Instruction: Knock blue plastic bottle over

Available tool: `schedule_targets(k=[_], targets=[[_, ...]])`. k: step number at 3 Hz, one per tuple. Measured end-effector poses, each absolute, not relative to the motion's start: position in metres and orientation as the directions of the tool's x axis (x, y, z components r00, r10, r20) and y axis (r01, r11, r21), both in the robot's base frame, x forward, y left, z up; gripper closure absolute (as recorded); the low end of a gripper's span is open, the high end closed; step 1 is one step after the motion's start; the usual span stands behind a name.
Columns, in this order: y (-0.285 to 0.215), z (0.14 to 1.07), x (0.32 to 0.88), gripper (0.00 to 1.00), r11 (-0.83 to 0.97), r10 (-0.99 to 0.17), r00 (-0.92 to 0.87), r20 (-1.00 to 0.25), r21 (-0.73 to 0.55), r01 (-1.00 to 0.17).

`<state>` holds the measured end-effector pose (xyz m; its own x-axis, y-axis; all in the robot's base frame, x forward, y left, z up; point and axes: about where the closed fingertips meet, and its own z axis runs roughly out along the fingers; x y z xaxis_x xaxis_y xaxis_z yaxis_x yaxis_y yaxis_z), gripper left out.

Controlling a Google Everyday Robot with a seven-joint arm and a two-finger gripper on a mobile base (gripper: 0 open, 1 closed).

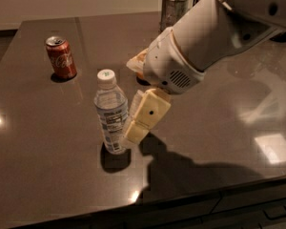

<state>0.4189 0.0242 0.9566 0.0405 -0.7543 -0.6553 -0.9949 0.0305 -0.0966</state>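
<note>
The blue plastic bottle (111, 112) stands upright on the table (38, 156). The gripper (133, 132) meets the bottle's lower right side, fingers wide open (tips overlapping the label). Behind the bottle stands a red soda can (61, 57); the arm (205, 37) partly hides a metal cup (173, 12).

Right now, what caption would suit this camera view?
Robot gripper poised beside an upright blue plastic bottle, red soda can standing farther back.
</note>
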Motion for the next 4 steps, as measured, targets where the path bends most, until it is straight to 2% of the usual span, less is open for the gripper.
schedule_targets(k=[1,2,4], targets=[[0.045,0.946,0.418,0.0,0.01,-0.729,0.028,-0.684,-0.052,-0.999],[0.059,0.943,0.416,0.15,0.001,-0.699,0.016,-0.714,-0.024,-1.0],[0.068,0.945,0.413,0.61,0.007,-0.664,-0.009,-0.747,0.007,-1.0]])
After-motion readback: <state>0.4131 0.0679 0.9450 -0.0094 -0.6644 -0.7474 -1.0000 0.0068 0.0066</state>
